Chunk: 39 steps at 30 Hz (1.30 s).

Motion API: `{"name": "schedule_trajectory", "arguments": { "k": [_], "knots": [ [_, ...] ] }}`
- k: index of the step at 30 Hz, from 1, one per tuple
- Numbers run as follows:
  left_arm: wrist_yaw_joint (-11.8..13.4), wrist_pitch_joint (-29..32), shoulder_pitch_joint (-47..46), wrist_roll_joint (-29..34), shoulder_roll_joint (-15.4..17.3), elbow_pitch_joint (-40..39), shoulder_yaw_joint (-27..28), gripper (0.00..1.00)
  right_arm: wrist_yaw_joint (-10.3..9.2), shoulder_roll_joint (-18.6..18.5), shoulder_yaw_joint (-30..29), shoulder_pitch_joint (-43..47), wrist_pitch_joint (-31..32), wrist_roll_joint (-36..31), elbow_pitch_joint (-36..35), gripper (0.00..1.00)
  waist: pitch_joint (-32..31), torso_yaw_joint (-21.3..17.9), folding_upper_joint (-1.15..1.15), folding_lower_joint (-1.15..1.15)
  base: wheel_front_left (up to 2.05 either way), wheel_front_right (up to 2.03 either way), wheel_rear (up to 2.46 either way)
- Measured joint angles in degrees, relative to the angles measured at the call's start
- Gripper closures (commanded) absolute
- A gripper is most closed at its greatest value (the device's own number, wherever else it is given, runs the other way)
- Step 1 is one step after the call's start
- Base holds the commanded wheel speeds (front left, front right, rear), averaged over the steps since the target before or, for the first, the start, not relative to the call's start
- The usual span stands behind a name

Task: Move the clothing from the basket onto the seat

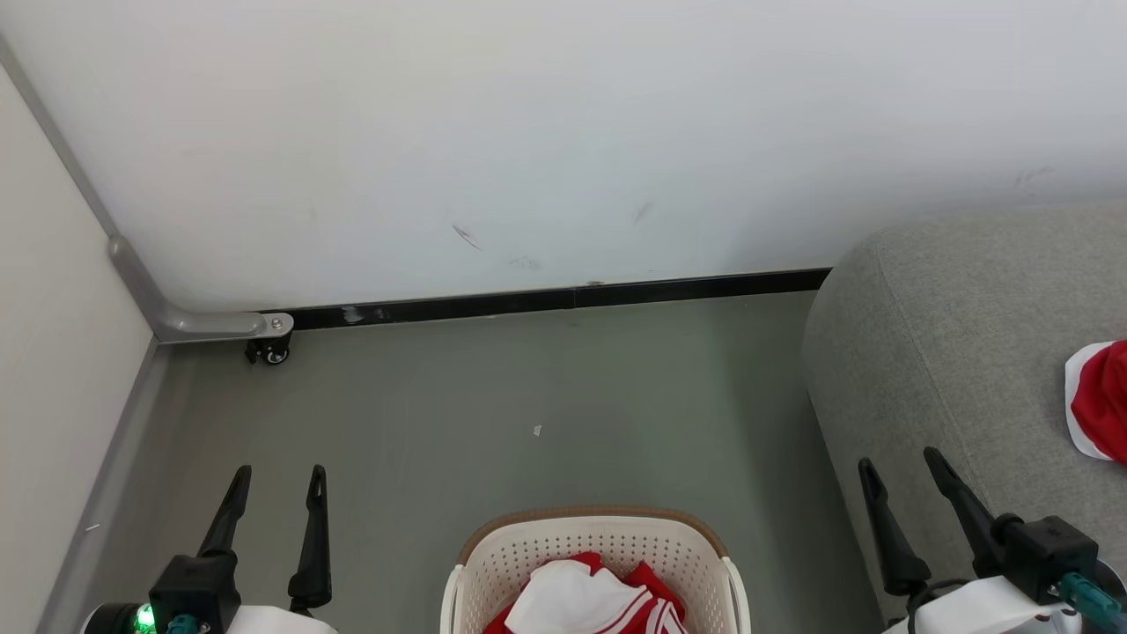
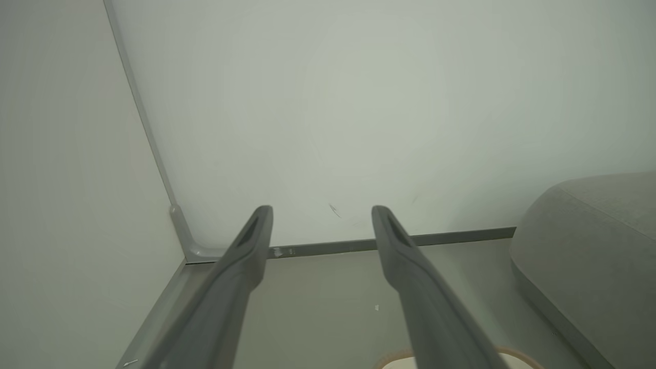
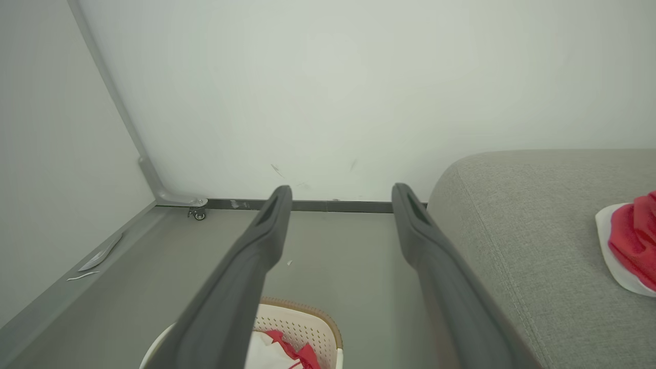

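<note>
The cream basket (image 1: 493, 563) with a tan rim stands on the floor at the bottom centre, and red and white clothing (image 1: 585, 599) lies inside it. The grey seat (image 1: 951, 352) fills the right side, with another red and white garment (image 1: 1101, 401) lying on it at the right edge. My left gripper (image 1: 277, 480) hangs open to the left of the basket, nothing between its fingers. My right gripper (image 1: 902, 467) is open beside the seat's front edge, right of the basket. The right wrist view shows the basket (image 3: 307, 323), its clothing (image 3: 292, 353) and the seat (image 3: 512, 230).
A white wall runs across the back with a dark baseboard (image 1: 563, 299). A grey panel on a small caster (image 1: 273, 352) closes off the left side. The grey floor (image 1: 528, 405) between wall, basket and seat carries only a small white scrap (image 1: 536, 431).
</note>
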Motion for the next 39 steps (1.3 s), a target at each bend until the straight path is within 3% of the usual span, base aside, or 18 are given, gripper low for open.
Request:
{"name": "schedule_trajectory", "arguments": {
  "k": [28, 39],
  "knots": [
    [-1.1, 0.0, 0.4, 1.6, -0.4, 0.5, 0.4, 0.00, 0.00, 0.1, 0.7, 1.4, 0.3, 0.1, -4.0, 0.00, 1.8, -0.9, 0.00, 0.00, 0.00, 0.00, 0.00],
    [-3.2, 0.0, -1.0, 3.8, 0.8, 1.6, -2.1, 0.00, 0.00, 0.1, 0.8, 1.1, 0.3, -0.1, -6.8, 0.00, 4.0, -1.4, 0.00, 0.00, 0.00, 0.00, 0.00]
  ]
}}
